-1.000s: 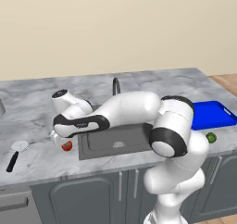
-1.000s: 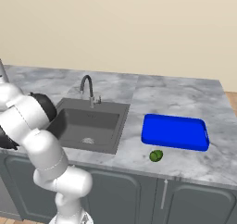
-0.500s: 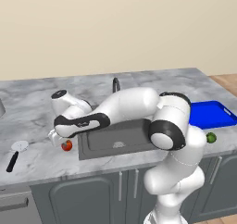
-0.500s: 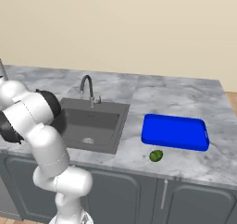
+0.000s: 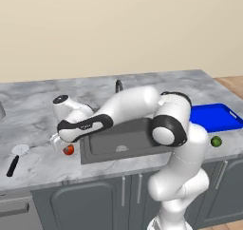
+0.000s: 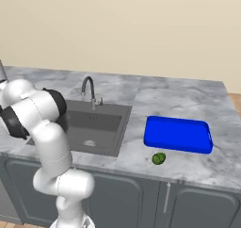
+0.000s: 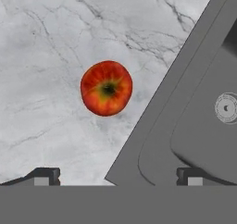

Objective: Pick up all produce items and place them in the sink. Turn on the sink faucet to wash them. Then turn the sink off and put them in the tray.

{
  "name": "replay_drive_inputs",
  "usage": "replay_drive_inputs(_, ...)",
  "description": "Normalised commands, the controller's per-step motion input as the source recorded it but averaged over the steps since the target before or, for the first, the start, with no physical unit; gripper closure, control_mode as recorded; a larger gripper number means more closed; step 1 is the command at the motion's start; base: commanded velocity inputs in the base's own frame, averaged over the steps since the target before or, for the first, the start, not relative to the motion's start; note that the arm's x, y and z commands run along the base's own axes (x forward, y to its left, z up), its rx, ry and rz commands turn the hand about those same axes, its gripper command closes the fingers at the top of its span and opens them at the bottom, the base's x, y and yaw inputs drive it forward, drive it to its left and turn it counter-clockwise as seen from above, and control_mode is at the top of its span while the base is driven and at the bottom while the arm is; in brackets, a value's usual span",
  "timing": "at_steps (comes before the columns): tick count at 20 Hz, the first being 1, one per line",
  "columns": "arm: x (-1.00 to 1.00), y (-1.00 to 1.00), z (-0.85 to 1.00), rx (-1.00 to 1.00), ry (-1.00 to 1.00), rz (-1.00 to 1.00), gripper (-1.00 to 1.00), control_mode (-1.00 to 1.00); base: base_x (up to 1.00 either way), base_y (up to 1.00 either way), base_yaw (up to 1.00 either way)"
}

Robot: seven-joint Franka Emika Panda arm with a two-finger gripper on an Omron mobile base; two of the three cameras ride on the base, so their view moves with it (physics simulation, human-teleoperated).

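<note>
A red-orange produce item (image 7: 106,88) lies on the grey marble counter just left of the sink (image 5: 121,138), near the counter's front (image 5: 69,149). My gripper (image 7: 118,176) hangs open right above it, fingers wide apart with nothing between them; in the left base view the hand (image 5: 58,141) sits over the item. A green produce item (image 6: 159,158) rests on the counter in front of the blue tray (image 6: 178,134), also seen as a green ball (image 5: 216,141) right of the arm. The sink faucet (image 6: 88,91) stands behind the basin (image 6: 89,126), whose drain (image 7: 226,108) shows.
A black-handled utensil with a white head (image 5: 15,158) lies on the counter left of the red item. The counter's front edge runs close below it. My arm stretches across the basin from the right. Cabinet doors sit under the counter.
The arm has shifted slightly, with the elbow moving left; the hand stays low over the red item. The gripper remains open and both produce items lie where they were.
</note>
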Motion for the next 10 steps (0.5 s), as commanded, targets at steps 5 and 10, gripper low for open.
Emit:
replay_drive_inputs(5,0.13,0.06,-0.16,0.0,0.0,0.0,-1.0,-1.0,0.0,0.0,0.0)
replay_drive_inputs(10,0.13,0.11,-0.16,0.0,-0.01,0.0,-1.0,-1.0,0.0,0.0,0.0)
